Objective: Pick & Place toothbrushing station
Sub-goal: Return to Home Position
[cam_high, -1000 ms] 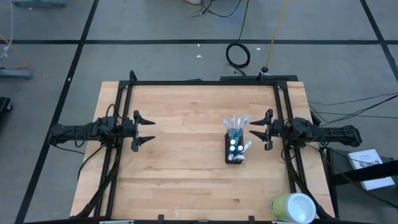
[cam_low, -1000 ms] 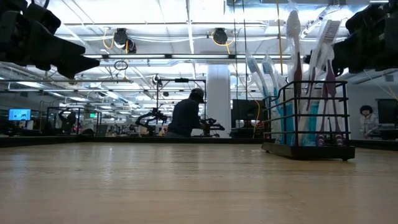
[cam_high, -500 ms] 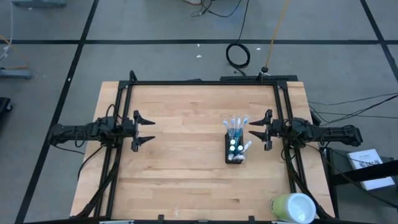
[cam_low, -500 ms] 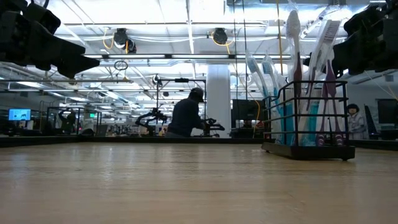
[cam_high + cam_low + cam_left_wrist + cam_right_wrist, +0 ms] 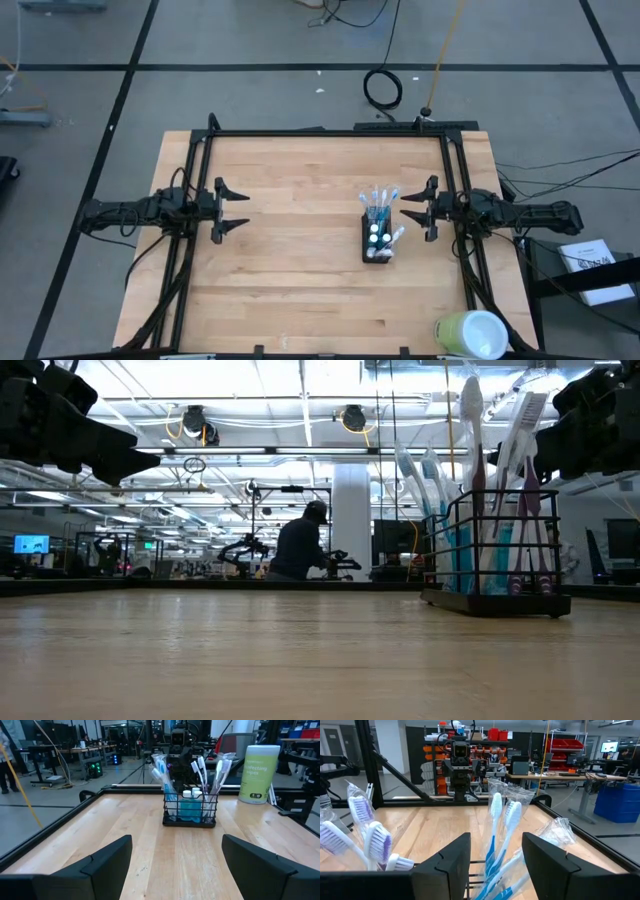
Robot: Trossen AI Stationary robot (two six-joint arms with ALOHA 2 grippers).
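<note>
The toothbrushing station point(image 5: 377, 240) is a black wire holder standing on its base right of the table's middle. It holds blue-and-white toothbrushes point(image 5: 380, 198) and white-capped tubes point(image 5: 187, 794). In the low view the holder point(image 5: 495, 555) stands upright. My right gripper point(image 5: 413, 211) hovers open just right of the brushes and above the table, level, touching nothing. Its wrist view looks straight at the brush heads point(image 5: 499, 812). My left gripper point(image 5: 235, 210) is open too and waits at the table's left side, facing the holder point(image 5: 190, 812) from afar.
A yellow-green and white cylinder point(image 5: 470, 335) stands at the table's near right corner and shows beside the holder in the left wrist view point(image 5: 259, 773). A black frame point(image 5: 330, 132) runs along the table's far edge and sides. Bare wood point(image 5: 300, 270) lies between the arms.
</note>
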